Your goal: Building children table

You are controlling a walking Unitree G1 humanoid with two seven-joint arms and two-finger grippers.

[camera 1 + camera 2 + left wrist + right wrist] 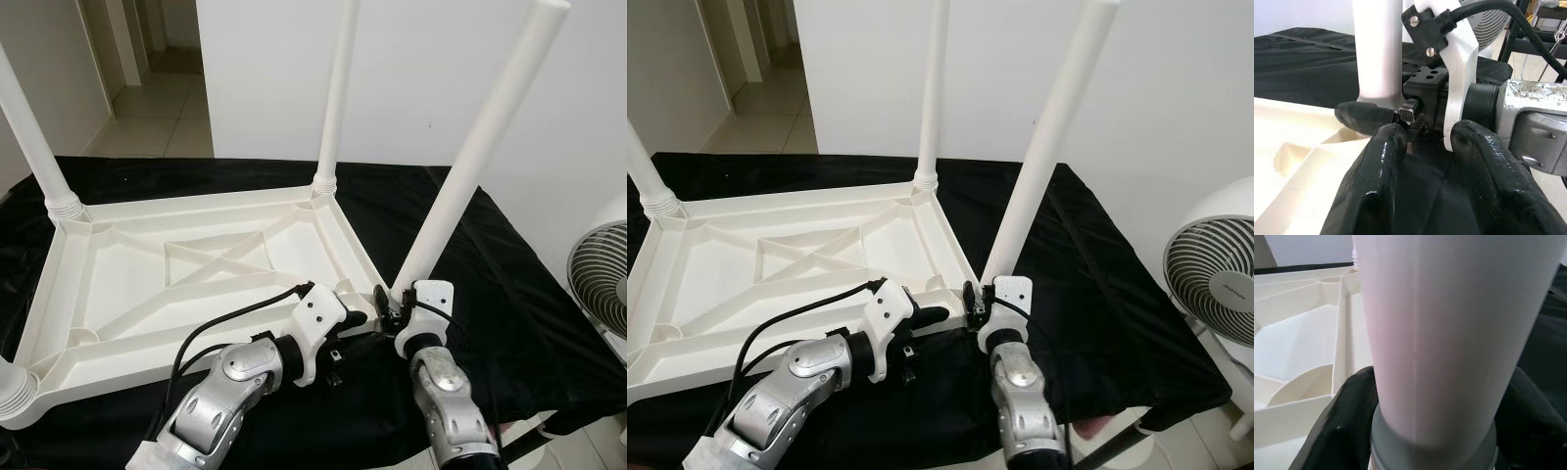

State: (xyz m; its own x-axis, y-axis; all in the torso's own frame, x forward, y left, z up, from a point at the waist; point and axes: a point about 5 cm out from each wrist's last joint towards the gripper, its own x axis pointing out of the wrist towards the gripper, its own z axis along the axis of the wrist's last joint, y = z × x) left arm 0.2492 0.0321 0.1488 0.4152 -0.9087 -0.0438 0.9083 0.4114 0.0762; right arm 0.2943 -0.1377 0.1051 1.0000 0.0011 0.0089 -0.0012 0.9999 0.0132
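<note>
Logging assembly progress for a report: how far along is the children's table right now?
Done: the upside-down tabletop carries upright legs at both far corners. In hand: the right gripper grips the base of an upright leg at the near right corner; the left gripper sits beside it. Left: seating that leg. The near left corner is mostly out of frame.

My two arms are silver metal with scuffed, rounded shells. Each wrist carries a white plastic bracket, fixed with small silver screws. A black cable runs along my left arm. The left gripper (1432,191) has thick, glossy black fingers (1376,186).
</note>
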